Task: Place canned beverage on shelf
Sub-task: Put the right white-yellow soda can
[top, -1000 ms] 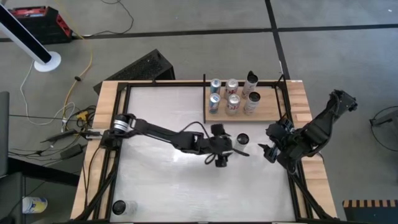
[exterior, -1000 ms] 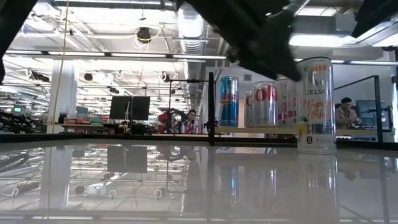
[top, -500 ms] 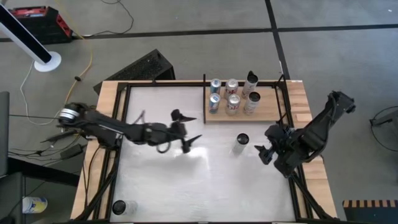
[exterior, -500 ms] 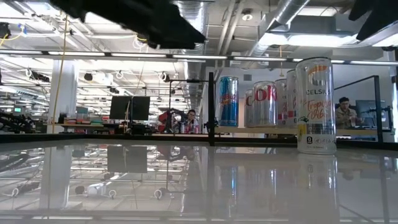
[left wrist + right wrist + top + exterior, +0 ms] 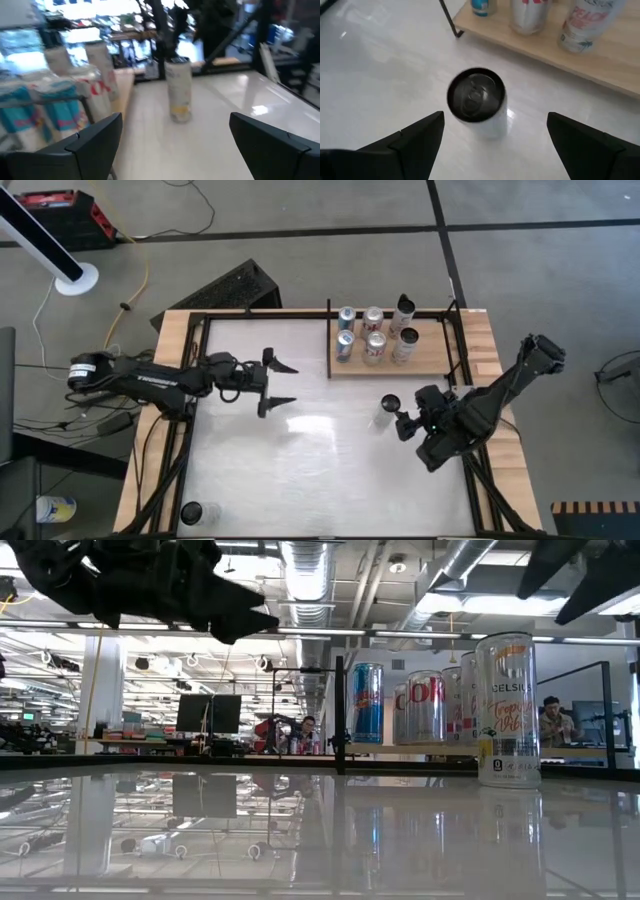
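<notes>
A tall pale can [image 5: 387,410] with a dark top stands upright on its base on the white table; it also shows in the low view [image 5: 508,710], the left wrist view [image 5: 178,95] and the right wrist view [image 5: 476,102]. The tan wood shelf [image 5: 440,350] at the far right holds several upright cans [image 5: 375,345]. My right gripper [image 5: 399,425] is open just right of the standing can and higher than it, touching nothing; its own view [image 5: 492,145] looks down on the can's top. My left gripper [image 5: 294,384] is open and empty at the table's left middle.
A black post [image 5: 329,340] and thin rails edge the shelf. Another dark-topped can [image 5: 192,512] stands at the near left corner. The black frame [image 5: 190,430] runs along the table's sides. People sit in the room behind [image 5: 553,720]. Bare white table lies between the two grippers.
My left gripper has drawn back from beside the standing can toward the table's left edge, staying open. My right gripper has moved toward the table's left, closer to the can. The can has stayed upright in place.
</notes>
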Available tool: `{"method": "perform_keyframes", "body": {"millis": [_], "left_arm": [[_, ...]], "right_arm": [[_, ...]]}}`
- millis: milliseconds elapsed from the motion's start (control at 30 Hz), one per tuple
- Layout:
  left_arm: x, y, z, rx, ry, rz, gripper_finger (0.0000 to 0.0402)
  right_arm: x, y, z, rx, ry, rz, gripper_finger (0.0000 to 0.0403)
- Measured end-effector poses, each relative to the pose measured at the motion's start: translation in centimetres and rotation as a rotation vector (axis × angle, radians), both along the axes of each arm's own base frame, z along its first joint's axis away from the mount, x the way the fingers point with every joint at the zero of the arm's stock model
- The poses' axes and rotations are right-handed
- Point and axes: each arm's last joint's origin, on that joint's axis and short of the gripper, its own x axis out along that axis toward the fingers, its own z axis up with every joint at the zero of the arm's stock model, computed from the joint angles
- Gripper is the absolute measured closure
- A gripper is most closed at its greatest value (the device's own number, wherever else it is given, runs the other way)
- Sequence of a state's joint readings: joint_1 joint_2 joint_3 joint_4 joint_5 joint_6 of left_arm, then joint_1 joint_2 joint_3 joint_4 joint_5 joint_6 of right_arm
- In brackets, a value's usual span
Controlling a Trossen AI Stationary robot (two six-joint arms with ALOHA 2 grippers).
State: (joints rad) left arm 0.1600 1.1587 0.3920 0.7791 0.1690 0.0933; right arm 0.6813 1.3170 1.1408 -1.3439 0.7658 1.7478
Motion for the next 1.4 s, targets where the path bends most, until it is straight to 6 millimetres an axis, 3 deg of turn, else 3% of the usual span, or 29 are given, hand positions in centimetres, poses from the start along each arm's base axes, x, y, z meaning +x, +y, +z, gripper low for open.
{"method": "perform_keyframes", "body": {"millis": [433, 667, 900, 1400], "left_arm": [[-0.3, 0.5, -0.7, 0.012, 0.055, -0.221, 0.0049], [-0.3, 0.5, -0.6, -0.017, 0.057, -0.206, 0.0049], [-0.4, 0.5, -0.6, -0.027, 0.057, -0.205, 0.0049], [-0.4, 0.5, -0.6, -0.035, 0.061, -0.204, 0.0049]], "right_arm": [[1.4, 0.4, 0.4, -0.043, -0.121, 0.058, 0.0024], [2.2, -0.4, 0.4, -0.047, -0.079, 0.068, 0.0024], [3.5, -0.1, 0.1, -0.124, -0.011, 0.22, 0.0025], [3.8, -0.4, -1.6, -0.179, 0.08, 0.128, 0.0042]]}}
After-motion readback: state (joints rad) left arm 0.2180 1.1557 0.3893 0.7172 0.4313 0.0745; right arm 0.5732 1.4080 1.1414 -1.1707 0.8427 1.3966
